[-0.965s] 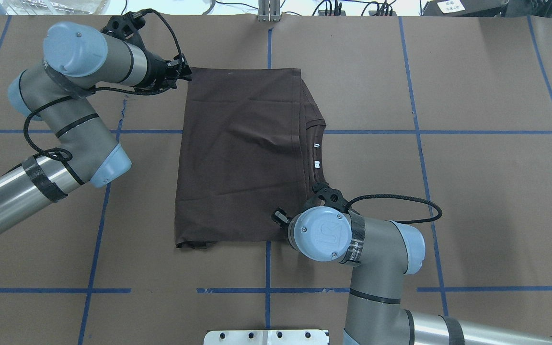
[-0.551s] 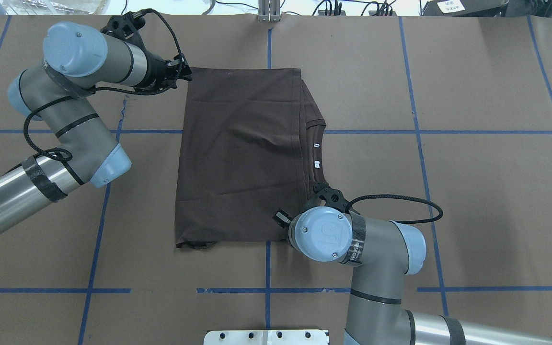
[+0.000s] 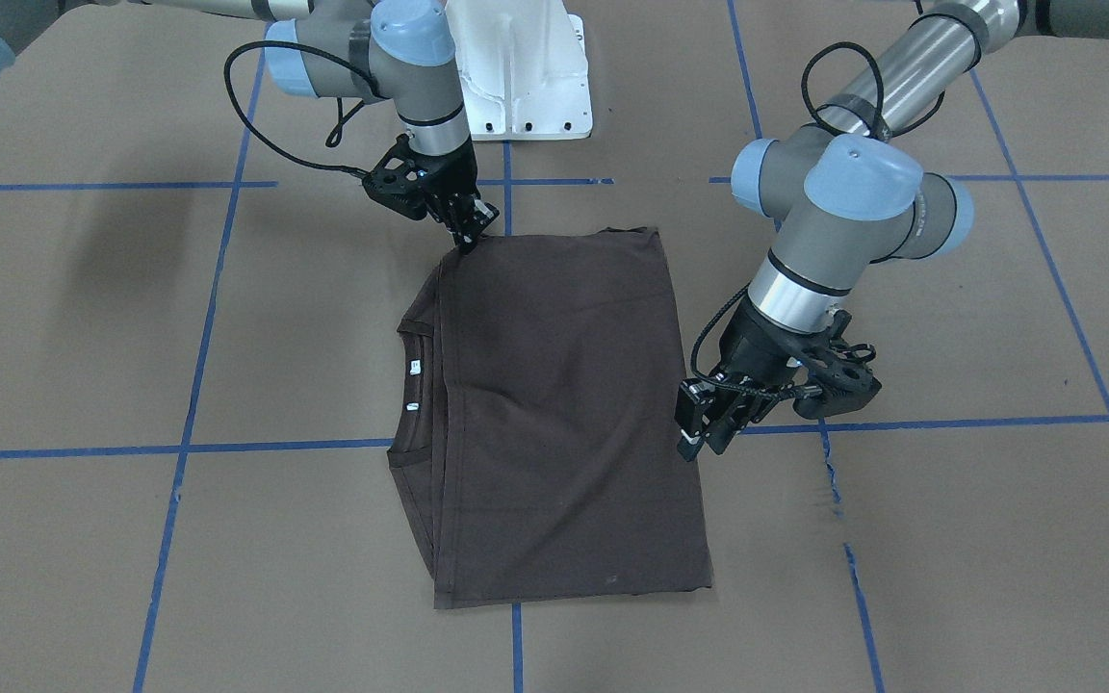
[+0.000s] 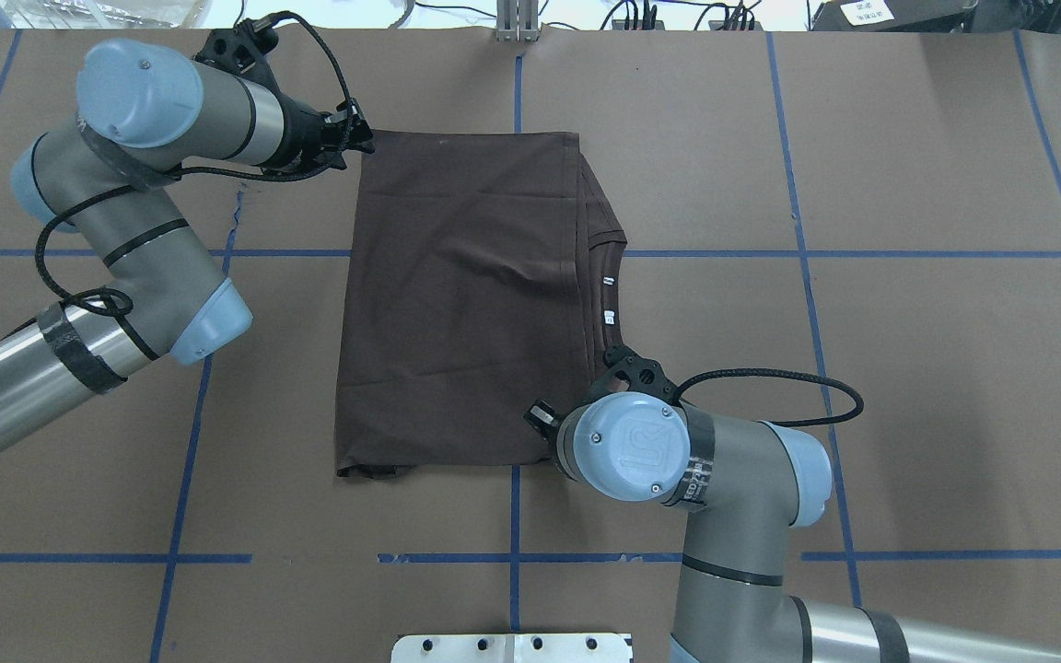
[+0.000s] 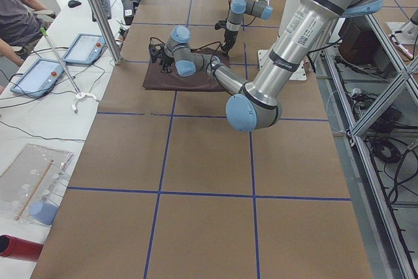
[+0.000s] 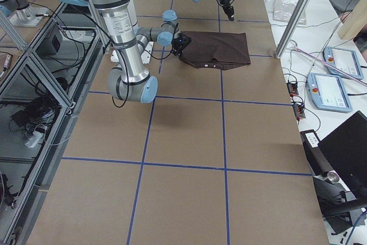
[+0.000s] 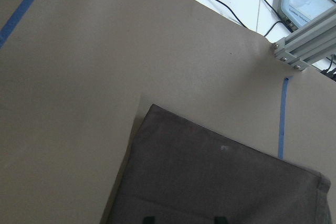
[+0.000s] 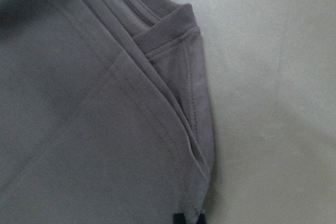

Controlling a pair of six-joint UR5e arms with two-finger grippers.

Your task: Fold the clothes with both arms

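The dark brown T-shirt (image 4: 466, 295) lies folded flat as a rectangle on the brown table, with its collar and white neck tags (image 4: 610, 296) on the overhead view's right side. My left gripper (image 3: 704, 431) hangs open just above the shirt's far corner; the left wrist view shows that corner (image 7: 157, 116) below two separated fingertips. My right gripper (image 3: 471, 241) is at the shirt's near corner on the collar side. In the right wrist view its fingers (image 8: 188, 219) look closed together on the folded edge. In the overhead view the right wrist hides this gripper.
The white robot base (image 3: 526, 87) stands at the table's near edge. Blue tape lines (image 4: 512, 516) grid the brown tabletop. An aluminium post (image 4: 517, 23) rises at the far edge. Beside the table are tablets (image 5: 39, 76) and a seated person (image 5: 16, 11).
The left gripper has risen slightly at the shirt corner. The right arm's wrist and elbow have eased a little to the right. The shirt has not moved.
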